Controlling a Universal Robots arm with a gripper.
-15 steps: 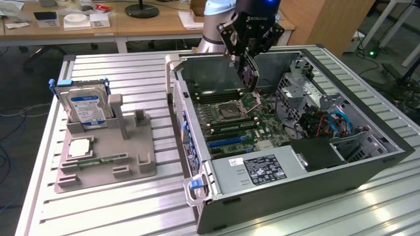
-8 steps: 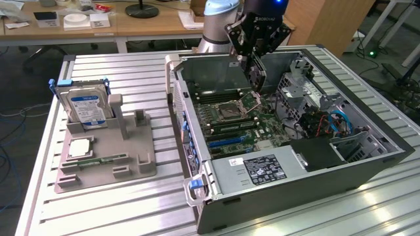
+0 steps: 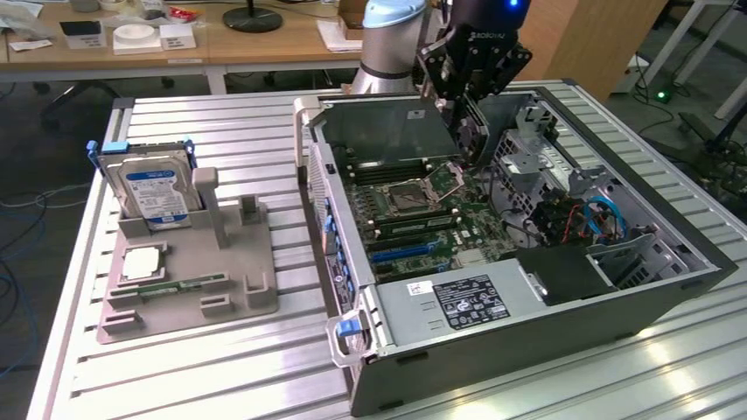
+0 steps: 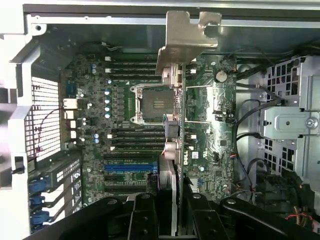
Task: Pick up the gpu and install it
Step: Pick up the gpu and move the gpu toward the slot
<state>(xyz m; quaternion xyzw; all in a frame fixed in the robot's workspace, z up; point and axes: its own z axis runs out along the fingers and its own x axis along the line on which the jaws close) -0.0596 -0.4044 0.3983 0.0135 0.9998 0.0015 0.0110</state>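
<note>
A slatted metal table (image 3: 210, 350) in a workshop, with desks behind it, carries an open case (image 3: 526, 350) laid on its side, so the board (image 4: 90, 150) faces up and can be reached from above. The gripper (image 3: 470, 101) hangs over the middle of the case with its fingers (image 4: 142, 215) closed on the gpu (image 4: 172, 155). It holds the gpu on edge, which I judge is so that the contact edge can meet a slot squarely. The gpu sits directly beneath the gripper, over the board beside the socket (image 4: 150, 105). It does not look seated yet, and the blue slots (image 4: 130, 167) lie just to one side of it. Seen edge-on, it is a thin dark card with small pale parts along its face. The end farthest from the gripper carries a pale bent metal bracket (image 4: 187, 35) near the case wall. Well apart from the gripper, outside the case, a grey jig (image 3: 187, 262) props a drive (image 3: 156, 192) upright, easy to grasp.
</note>
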